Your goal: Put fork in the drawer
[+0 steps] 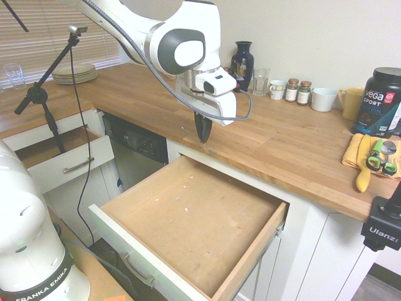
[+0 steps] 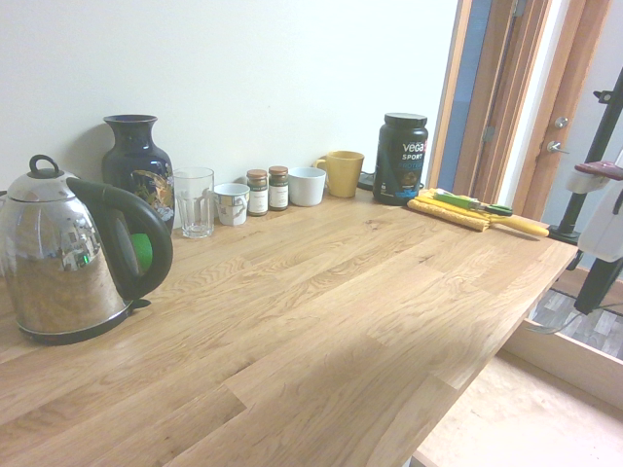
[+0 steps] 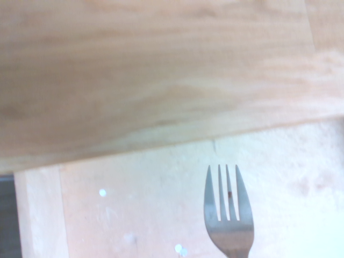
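Observation:
The wide drawer [image 1: 188, 213] stands pulled out below the wooden counter, and its bare brown speckled bottom has nothing lying on it. My gripper [image 1: 203, 133] hangs over the counter's front edge, just above the back of the drawer, with its dark fingers shut and pointing down. The silver fork [image 3: 228, 215] shows close up in the wrist view, tines out over the drawer bottom near the counter edge. The first exterior view shows no fork in the drawer or on the counter, so the gripper holds it.
A smaller white drawer [image 1: 62, 160] stands open at the left. Along the back of the counter [image 1: 294, 144] are a vase [image 1: 242, 66], a glass [image 1: 260, 80], spice jars, cups and a black tub [image 1: 380, 103]. A yellow cloth [image 1: 369, 157] with utensils lies at the right; a kettle [image 2: 73, 258] stands further along.

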